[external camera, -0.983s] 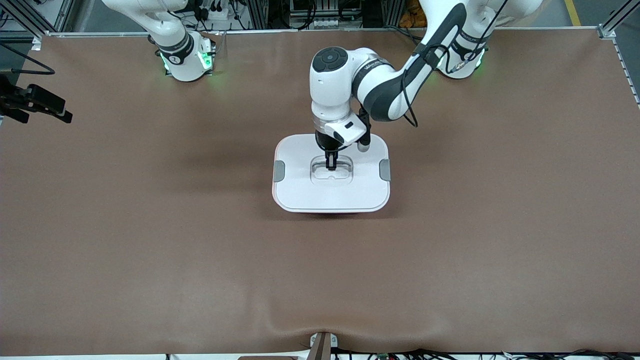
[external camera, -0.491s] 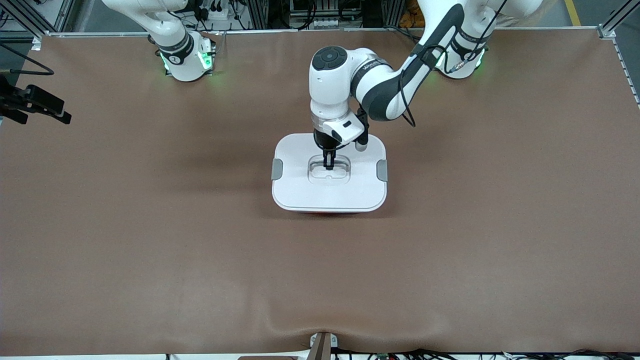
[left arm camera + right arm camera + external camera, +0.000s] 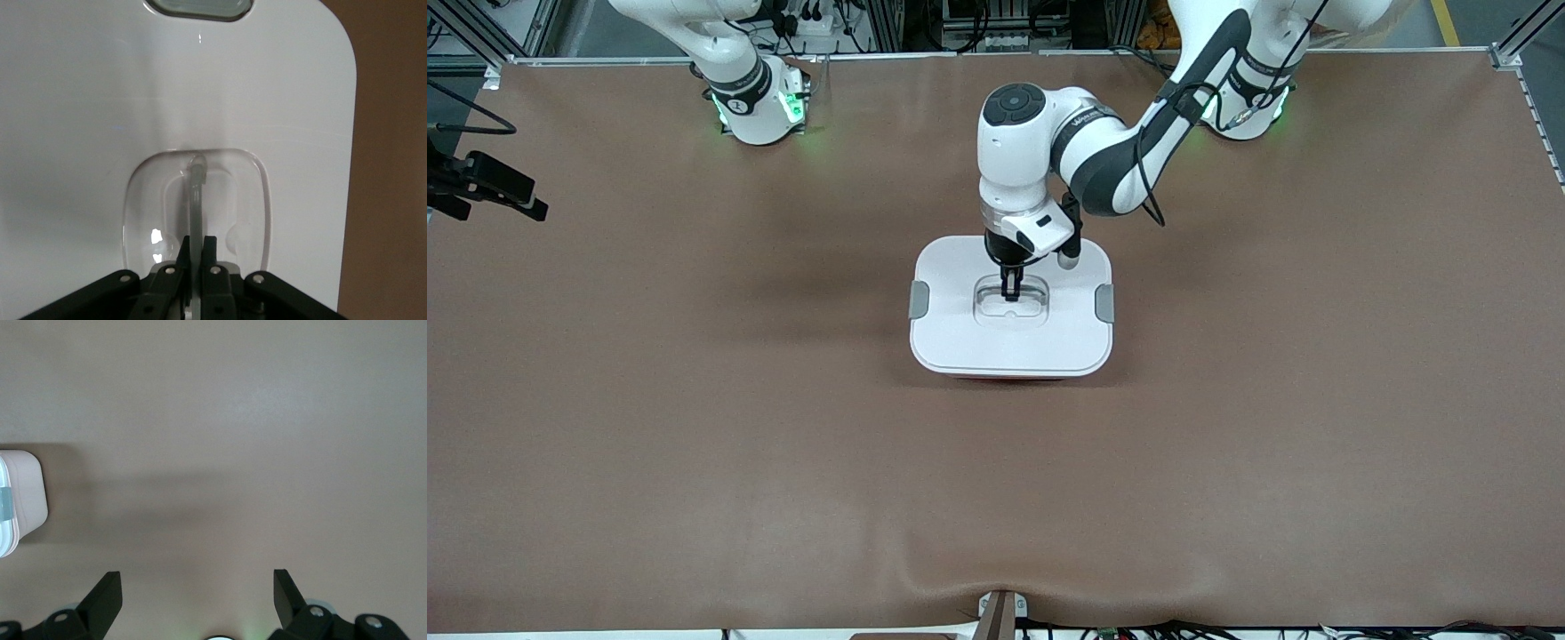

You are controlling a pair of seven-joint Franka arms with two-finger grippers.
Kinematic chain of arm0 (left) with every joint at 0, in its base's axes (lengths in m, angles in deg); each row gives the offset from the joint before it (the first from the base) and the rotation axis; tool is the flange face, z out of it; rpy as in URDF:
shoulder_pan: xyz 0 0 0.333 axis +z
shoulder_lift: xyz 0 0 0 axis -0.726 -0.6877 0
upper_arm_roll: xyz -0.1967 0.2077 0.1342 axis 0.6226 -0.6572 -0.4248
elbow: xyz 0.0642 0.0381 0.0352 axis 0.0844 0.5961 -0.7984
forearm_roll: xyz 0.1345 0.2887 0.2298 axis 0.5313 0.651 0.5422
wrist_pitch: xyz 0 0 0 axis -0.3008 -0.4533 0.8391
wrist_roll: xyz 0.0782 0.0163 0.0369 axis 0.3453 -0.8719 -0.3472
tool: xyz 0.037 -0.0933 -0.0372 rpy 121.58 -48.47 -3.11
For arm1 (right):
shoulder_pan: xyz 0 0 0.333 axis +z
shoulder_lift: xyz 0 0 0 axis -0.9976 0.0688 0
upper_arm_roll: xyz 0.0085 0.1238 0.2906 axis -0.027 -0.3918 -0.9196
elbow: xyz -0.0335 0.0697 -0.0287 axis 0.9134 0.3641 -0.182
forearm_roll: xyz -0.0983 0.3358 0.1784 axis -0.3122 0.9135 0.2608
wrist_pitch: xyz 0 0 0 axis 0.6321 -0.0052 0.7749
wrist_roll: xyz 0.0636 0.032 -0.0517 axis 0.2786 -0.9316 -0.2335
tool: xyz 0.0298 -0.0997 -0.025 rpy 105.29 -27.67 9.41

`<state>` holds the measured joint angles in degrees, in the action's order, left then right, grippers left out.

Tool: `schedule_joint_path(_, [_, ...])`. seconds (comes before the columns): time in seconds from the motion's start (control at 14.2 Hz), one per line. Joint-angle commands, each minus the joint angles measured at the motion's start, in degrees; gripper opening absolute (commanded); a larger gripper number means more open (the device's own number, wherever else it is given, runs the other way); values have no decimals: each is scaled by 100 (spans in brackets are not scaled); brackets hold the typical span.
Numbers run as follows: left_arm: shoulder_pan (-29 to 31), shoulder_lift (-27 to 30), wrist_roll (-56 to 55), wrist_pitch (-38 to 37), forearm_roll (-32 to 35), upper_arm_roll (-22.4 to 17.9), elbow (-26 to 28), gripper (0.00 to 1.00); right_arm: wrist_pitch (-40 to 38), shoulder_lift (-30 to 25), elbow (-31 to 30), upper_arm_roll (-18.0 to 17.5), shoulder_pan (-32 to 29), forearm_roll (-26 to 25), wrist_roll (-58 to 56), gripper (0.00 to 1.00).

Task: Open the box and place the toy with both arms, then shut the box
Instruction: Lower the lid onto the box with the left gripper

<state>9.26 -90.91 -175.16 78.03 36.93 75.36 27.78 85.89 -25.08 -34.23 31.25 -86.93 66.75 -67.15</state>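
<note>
The box [image 3: 960,342] stands mid-table with its white lid on; a thin pink strip of the tub [image 3: 1005,377] shows under the lid's edge nearest the front camera. My left gripper [image 3: 1011,294] reaches straight down into the lid's recess and is shut on the clear handle [image 3: 196,187]. In the left wrist view the left gripper [image 3: 197,244] pinches that thin bar between both fingers. My right gripper [image 3: 197,581] is open and holds nothing. It hangs over bare table toward the right arm's end, with the box [image 3: 20,500] off to one side. The toy is out of view.
Grey clips [image 3: 919,300] [image 3: 1104,303] sit on the lid's two short sides. Brown mat [image 3: 694,427] covers the whole table. A small bracket [image 3: 1000,613] sits at the table edge nearest the front camera.
The lid, held by the left gripper, has shifted slightly toward the right arm's end and looks a little lower on the tub. The left gripper stayed shut.
</note>
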Motion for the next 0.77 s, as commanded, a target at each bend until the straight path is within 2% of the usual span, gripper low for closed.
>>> schedule_joint_path(0.0, [3,153,-148,153,179,6,223,0,-15,-42,23,-48,-88,5,14,100])
schedule_joint_path(0.35, [3,302,-148,162,180,6,477,0,12,-42,23,-48,-88,5,23,100])
schedule_joint_path(0.7, [-24,250,-139,197,259,6,451,0,-6,-42,58,-48,-79,5,14,100])
